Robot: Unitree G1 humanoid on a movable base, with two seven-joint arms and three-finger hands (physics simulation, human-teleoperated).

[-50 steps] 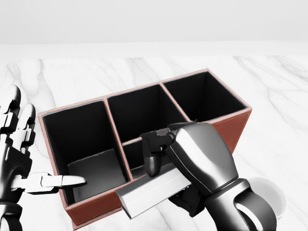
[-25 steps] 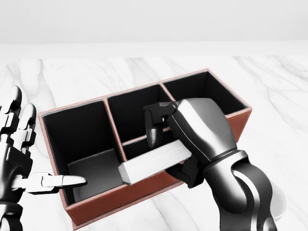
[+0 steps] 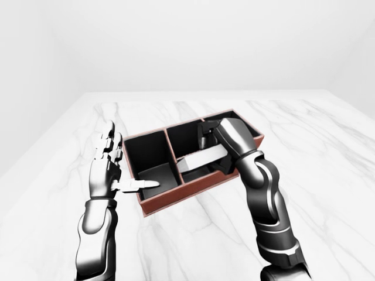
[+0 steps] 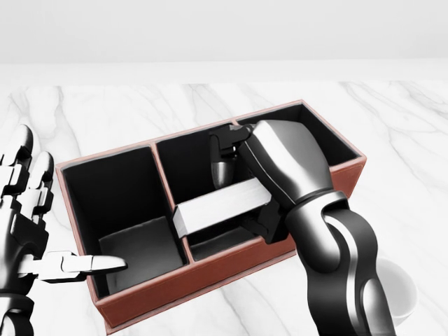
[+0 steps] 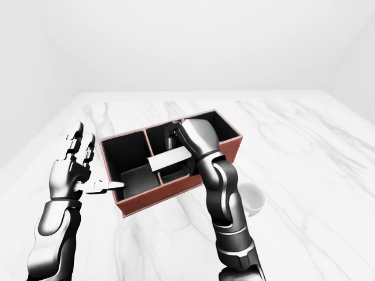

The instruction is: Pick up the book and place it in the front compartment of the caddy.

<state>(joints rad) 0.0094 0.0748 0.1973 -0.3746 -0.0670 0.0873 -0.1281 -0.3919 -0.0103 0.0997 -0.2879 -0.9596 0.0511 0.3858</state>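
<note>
Lifted higher since earlier, the book (image 4: 222,205) hangs over the caddy (image 4: 182,283), right hand (image 4: 269,171) fingers clamping it.

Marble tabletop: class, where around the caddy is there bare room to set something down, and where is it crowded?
Bare marble tabletop runs above the caddy in the left-eye view, and along the bottom between the two arms. It is crowded at the caddy's left wall, where the open left hand stands, over the middle compartments, where the right hand holds the book, and beside the white bowl.
</note>
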